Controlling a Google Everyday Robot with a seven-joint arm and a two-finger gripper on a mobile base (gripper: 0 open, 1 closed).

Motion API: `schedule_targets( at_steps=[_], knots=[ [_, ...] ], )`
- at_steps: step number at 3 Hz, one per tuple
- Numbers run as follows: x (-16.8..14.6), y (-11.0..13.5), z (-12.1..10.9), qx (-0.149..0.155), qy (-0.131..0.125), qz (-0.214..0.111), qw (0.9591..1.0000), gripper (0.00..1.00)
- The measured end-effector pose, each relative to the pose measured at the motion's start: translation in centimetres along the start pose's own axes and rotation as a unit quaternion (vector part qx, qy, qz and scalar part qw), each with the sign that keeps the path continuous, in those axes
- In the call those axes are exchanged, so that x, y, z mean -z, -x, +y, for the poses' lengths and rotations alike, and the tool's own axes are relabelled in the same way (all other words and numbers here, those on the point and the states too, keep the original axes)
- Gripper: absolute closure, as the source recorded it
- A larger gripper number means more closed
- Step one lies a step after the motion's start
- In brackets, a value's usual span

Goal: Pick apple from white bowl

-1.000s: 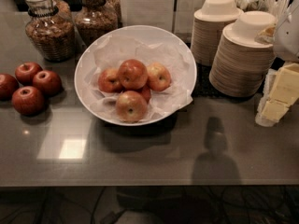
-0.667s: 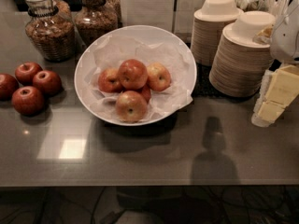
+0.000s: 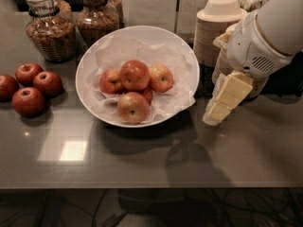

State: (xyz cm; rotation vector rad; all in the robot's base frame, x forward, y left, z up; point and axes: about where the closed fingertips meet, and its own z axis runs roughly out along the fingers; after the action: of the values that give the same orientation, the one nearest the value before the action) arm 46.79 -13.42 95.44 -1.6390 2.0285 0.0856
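Progress is slight: the apple (image 3: 135,74) sits untouched on top of the other red-orange ones, on the crinkled paper inside the white bowl (image 3: 137,28). The gripper (image 3: 216,114) hangs to the right of the bowl, just beside its rim, above the desk (image 3: 142,160) and in front of the stacked beige bowls (image 3: 218,30), carrying nothing. It is fully open. By my judgement, reaching over, descending, grasping and lifting are all left to do.

Dark apples (image 3: 29,101), jars (image 3: 49,32) (two), stacked bowls (image 3: 209,34)
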Motion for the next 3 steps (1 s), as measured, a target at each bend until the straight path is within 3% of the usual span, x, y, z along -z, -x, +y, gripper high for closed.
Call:
schedule_targets(
  at_steps=[1,2,3],
  knots=[
    [0.0,0.0,0.0,0.0,0.0,0.0,1.0,0.0],
    [-0.7,0.4,-0.2,-0.007,-0.004,-0.026,0.9996,0.0],
    [-3.0,2.4,-1.7,-0.018,-0.006,-0.092,0.9956,0.0]
  ],
)
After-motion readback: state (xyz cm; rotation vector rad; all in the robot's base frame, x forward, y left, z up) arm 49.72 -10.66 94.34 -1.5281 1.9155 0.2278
